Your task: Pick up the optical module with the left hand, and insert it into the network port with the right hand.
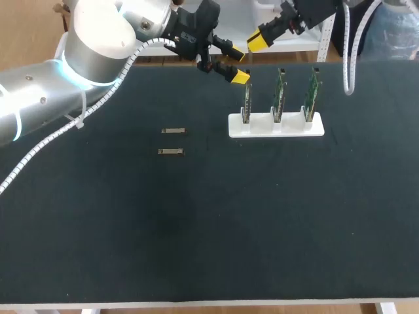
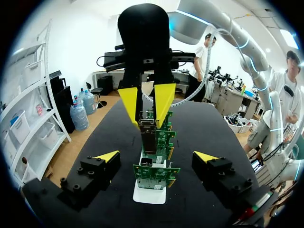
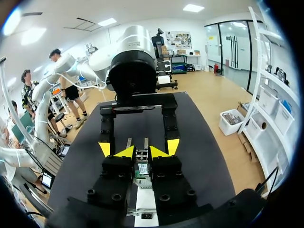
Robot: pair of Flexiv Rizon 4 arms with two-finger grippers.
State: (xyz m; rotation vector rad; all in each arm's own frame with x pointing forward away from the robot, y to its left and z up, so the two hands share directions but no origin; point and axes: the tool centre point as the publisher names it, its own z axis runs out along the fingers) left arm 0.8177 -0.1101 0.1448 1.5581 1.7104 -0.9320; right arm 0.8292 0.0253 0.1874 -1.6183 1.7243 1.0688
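My right gripper (image 3: 142, 152) is shut on a slim metal optical module (image 3: 141, 167). In the left wrist view that right gripper (image 2: 147, 124) holds the module (image 2: 148, 137) upright just over the row of green port boards (image 2: 156, 173), which stand in a white holder (image 2: 148, 194). My left gripper (image 2: 156, 156) is open and empty, its tips either side of the holder's near end. In the head view it (image 1: 239, 67) hovers just behind the leftmost board (image 1: 247, 103), with the right gripper (image 1: 258, 40) further back.
Two more optical modules (image 1: 173, 131) (image 1: 171, 152) lie flat on the black table left of the white holder (image 1: 275, 125). The holder carries three upright boards. In the head view the table's far edge runs under the left gripper's fingers and in front of the right gripper.
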